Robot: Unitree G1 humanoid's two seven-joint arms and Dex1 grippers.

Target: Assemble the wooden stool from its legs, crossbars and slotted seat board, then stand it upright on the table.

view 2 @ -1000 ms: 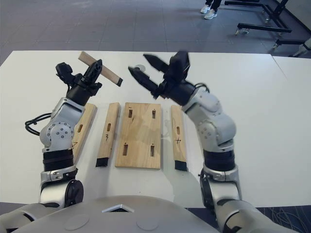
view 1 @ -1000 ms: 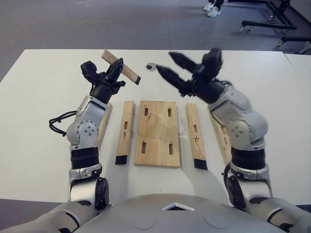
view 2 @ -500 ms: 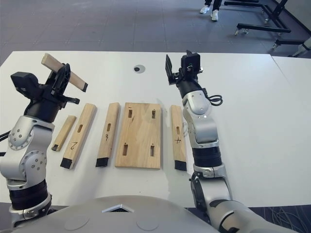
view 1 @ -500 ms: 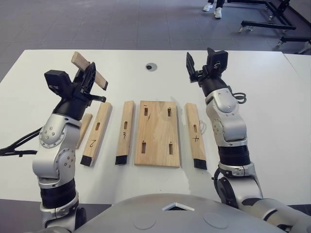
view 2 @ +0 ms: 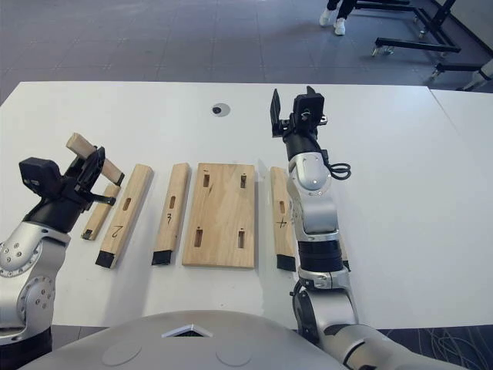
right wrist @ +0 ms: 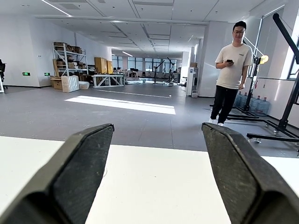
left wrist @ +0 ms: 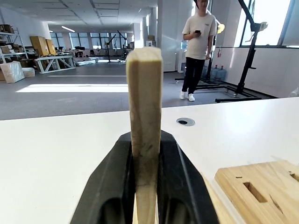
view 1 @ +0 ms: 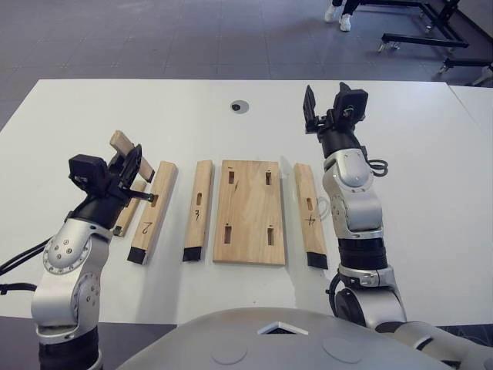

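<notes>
White worktop (view 1: 431,193) in an open workshop hall carries the stool parts, laid flat in a row towards its near edge. The slotted seat board (view 1: 249,212) lies in the middle. A leg marked 2 (view 1: 152,210) and a second leg (view 1: 199,208) lie on its left-edge side, and a leg marked with a cross (view 1: 309,213) on its right-edge side. A loose crossbar (view 2: 98,210) lies nearest the left edge.

The left gripper (view 1: 132,163) hangs well above that loose crossbar. Its fingers (left wrist: 117,182) are clamped on another crossbar (left wrist: 145,107), which is held near its middle so that an end sticks out on each side of them. The right gripper (right wrist: 156,177) is raised towards the far edge, its fingers spread wide with nothing between them.

Nothing here is a container. The nearest to one are the board's four slots and the legs' mortises, and nothing sits in them yet.

Gripped near its middle, the held crossbar could pivot or slip if either end meets a mortise at an angle. A low sweep by the left arm could knock the loose crossbar or the leg marked 2 out of line.
</notes>
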